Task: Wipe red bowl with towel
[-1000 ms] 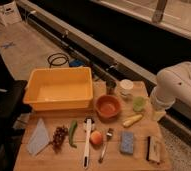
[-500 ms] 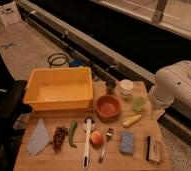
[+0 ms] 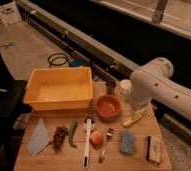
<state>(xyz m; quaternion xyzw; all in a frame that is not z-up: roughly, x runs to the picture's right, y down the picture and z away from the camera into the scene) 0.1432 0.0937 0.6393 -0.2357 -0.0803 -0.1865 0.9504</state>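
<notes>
White arm (image 3: 154,82), tool out of sight beneath it, farther left, nearer the red bowl (image 3: 108,106).

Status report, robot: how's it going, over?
Gripper hidden behind arm, right of table, open. Towel flat at front left, untouched. Red bowl mid-table, nothing blocking it.

bowl (image 3: 108,106): orange-red
towel (image 3: 38,137): pale blue-grey
tub (image 3: 59,104): yellow
sponge (image 3: 127,142): blue
table (image 3: 39,162): light wood
gripper: hidden under white arm (image 3: 154,85), right of bowl
</notes>
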